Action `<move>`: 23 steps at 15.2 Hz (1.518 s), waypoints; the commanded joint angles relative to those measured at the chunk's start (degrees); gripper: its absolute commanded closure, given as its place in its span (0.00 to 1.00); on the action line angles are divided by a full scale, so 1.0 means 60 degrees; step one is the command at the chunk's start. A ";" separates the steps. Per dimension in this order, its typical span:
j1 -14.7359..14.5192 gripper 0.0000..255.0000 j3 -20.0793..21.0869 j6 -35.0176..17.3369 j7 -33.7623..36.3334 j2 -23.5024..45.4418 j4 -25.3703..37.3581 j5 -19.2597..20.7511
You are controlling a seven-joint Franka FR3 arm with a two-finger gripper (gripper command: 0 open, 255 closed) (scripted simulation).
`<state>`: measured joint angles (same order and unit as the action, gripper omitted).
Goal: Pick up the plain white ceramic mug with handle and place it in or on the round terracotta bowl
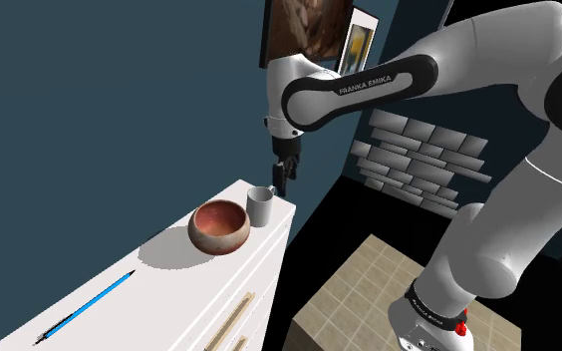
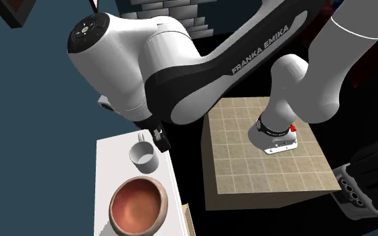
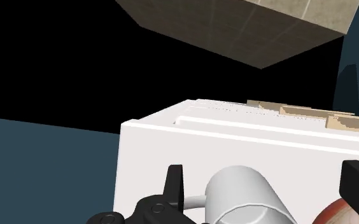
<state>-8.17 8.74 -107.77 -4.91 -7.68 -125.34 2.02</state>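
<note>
Plainly, in the wrist view, the claw (image 3: pixel 265 170) stands spread, flanking the mug (image 3: pixel 242 194).

White mug (image 1: pixel 260 206); mottled reddish bowl (image 1: pixel 218 227); blue pen (image 1: pixel 88 306), possibly pencil; black pincer (image 1: pixel 285 184).

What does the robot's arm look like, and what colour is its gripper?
The arm is made of fat, rounded, glossy white tubes with dark joints between them. One dark band carries the white lettering FRANKA EMIKA. A dark ring with a small red mark circles its foot. The gripper is all black, with two flat, blocky fingers.
</note>
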 commanded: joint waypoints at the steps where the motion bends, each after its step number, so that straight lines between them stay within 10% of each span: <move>1: -0.0119 0.00 0.0151 -0.0282 0.0045 0.0708 0.0444 0.0064; 7: -0.0467 0.00 0.0481 -0.0718 0.0172 0.2372 0.1685 0.0326; 22: -0.0474 0.00 0.0431 -0.1664 0.0233 0.2637 0.0998 0.0418; 23: -0.0473 1.00 0.0428 -0.1688 0.0234 0.2663 0.1002 0.0425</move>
<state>-10.67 10.91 -114.91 -3.61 7.56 -118.85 4.79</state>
